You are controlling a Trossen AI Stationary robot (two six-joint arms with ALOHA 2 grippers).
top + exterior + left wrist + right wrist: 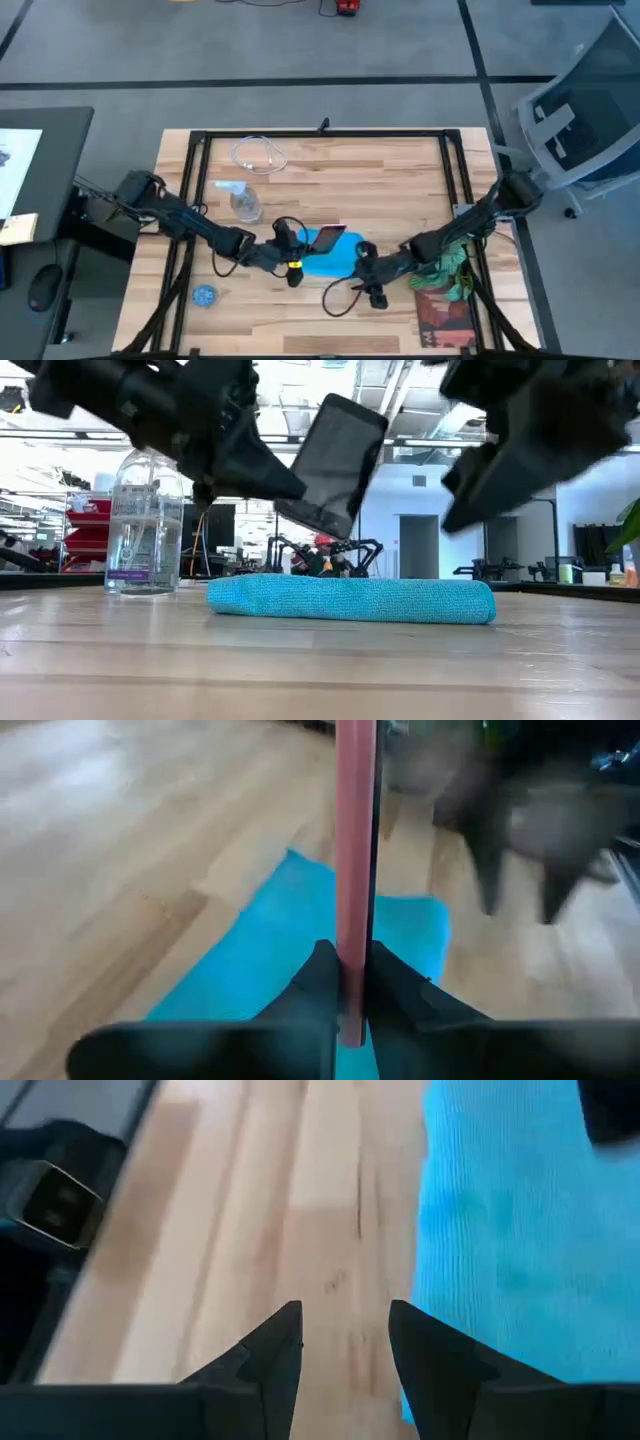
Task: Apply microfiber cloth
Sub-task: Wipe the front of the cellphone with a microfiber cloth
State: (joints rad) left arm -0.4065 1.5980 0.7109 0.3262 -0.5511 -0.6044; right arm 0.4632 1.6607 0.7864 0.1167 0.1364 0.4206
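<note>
The sky-blue microfiber cloth (350, 600) lies folded flat on the wooden table, near its middle (335, 262). Above it hangs a black phone with a pink back (335, 465), with my left gripper (348, 975) shut on it. In the high view the phone (328, 238) is over the cloth's far edge. My right gripper (345, 1340) is open, hovering above the table just beside the cloth's edge (500, 1230), at the cloth's right end (365, 262). My left gripper pinches the phone between its two fingers (320, 985), one on each flat face, at the phone's end nearest the gripper (350, 955). The fingers come from the table's left, slanting down. The phone is lifted clear of the cloth and tilted, standing nearly on edge (300, 510).
A clear spray bottle (243, 200) stands left of the cloth, and a white cable (260, 155) lies farther back. A small round blue disc (204, 295) sits near the front left. Green leaves (450, 265) and a reddish-brown flat thing (445, 315) are at the right.
</note>
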